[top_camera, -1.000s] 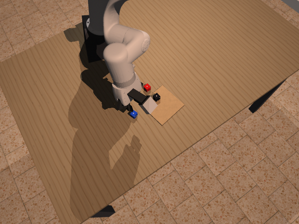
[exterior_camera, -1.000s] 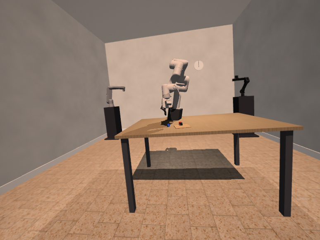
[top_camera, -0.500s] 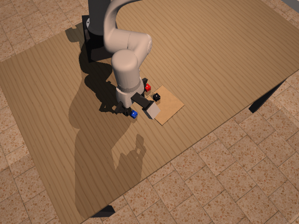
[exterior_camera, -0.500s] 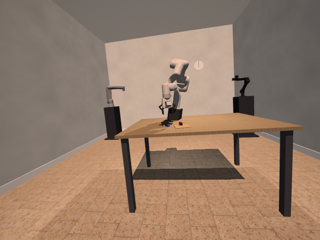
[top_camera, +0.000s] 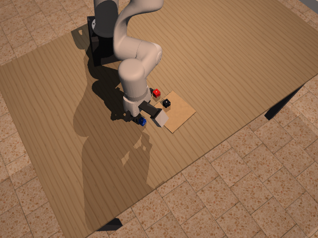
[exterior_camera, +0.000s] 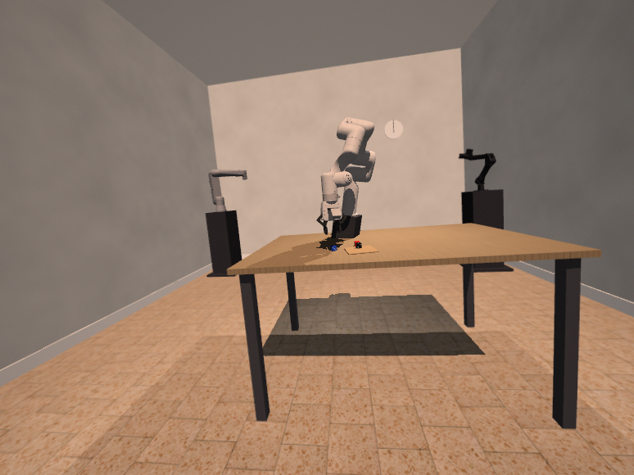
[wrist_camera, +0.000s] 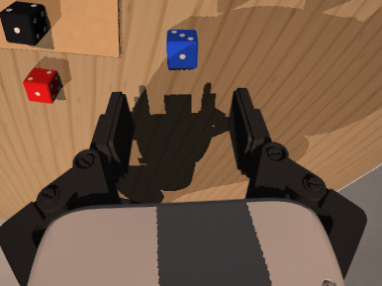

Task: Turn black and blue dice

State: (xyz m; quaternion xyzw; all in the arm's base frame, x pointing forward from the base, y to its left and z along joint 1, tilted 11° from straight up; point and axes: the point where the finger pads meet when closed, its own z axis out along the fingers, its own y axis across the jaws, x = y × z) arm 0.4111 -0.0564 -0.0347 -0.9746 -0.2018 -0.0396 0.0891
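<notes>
Sitting just off the mat (top_camera: 180, 113) (exterior_camera: 366, 251) (wrist_camera: 89, 16), red die (top_camera: 156, 93) (exterior_camera: 355, 242) (wrist_camera: 42, 86) near black die (top_camera: 166, 103) (exterior_camera: 359, 245) (wrist_camera: 24, 24).

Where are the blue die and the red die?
blue die (top_camera: 142, 121) (exterior_camera: 333, 247) (wrist_camera: 182, 49): top, exterior, wrist; body
red die (top_camera: 156, 92) (exterior_camera: 356, 242) (wrist_camera: 42, 86): top, exterior, wrist; body

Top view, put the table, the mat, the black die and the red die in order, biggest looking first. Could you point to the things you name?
1. Table (top_camera: 238, 49) (exterior_camera: 423, 242) (wrist_camera: 143, 9)
2. Mat (top_camera: 180, 113) (exterior_camera: 368, 251) (wrist_camera: 89, 9)
3. Black die (top_camera: 166, 103) (exterior_camera: 359, 245) (wrist_camera: 24, 24) and red die (top_camera: 156, 92) (exterior_camera: 355, 242) (wrist_camera: 43, 85): they look about alike there, so I won't rank one over the other.
</notes>
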